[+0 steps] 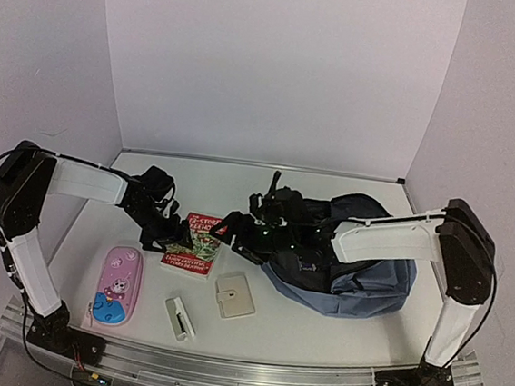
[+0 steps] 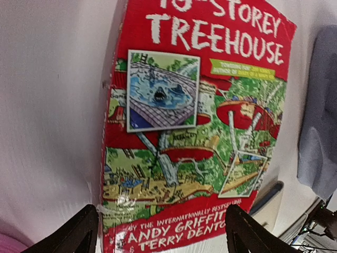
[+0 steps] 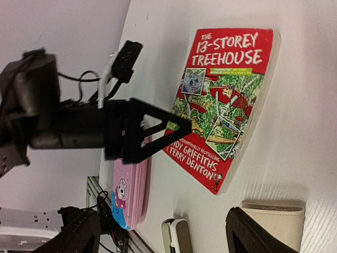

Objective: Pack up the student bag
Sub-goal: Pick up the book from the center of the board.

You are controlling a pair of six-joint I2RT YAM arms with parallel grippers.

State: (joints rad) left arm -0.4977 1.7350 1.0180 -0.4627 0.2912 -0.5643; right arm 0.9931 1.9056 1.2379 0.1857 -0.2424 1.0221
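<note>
Two arms are out over the white table (image 1: pixel 317 336), both reaching toward the middle. The red paperback book (image 1: pixel 196 242), "13-Storey Treehouse" printed on the cover, lies flat and face up. The left gripper (image 1: pixel 169 235) hangs over the book's near-left corner with its black fingers (image 2: pixel 84 232) spread wide. From its own wrist camera the fingers sit on either side of the author names, with nothing pinched between them. Whether the tips touch the cover, I cannot tell.

From the other side, the right arm stretches across the soft slate-blue fabric backpack (image 1: pixel 368 277), and the right gripper (image 1: pixel 231 225) sits just beside the book's right edge. Its jaws are parted too, and they hold nothing.

The backpack lies slumped on the right half of the table, just right of the book. Its black trim and straps are bunched under the right arm, and I cannot tell from here whether its zip is undone.

Nearer the front edge lie three small things:
- A pink oblong pencil case (image 1: pixel 118 285) with a cartoon print lies at the left.
- A small white stapler-like object (image 1: pixel 180 318) lies near the middle.
- A cream square pouch (image 1: pixel 234 296) lies just right of that.

All three lie flat, apart from each other and untouched.
</note>
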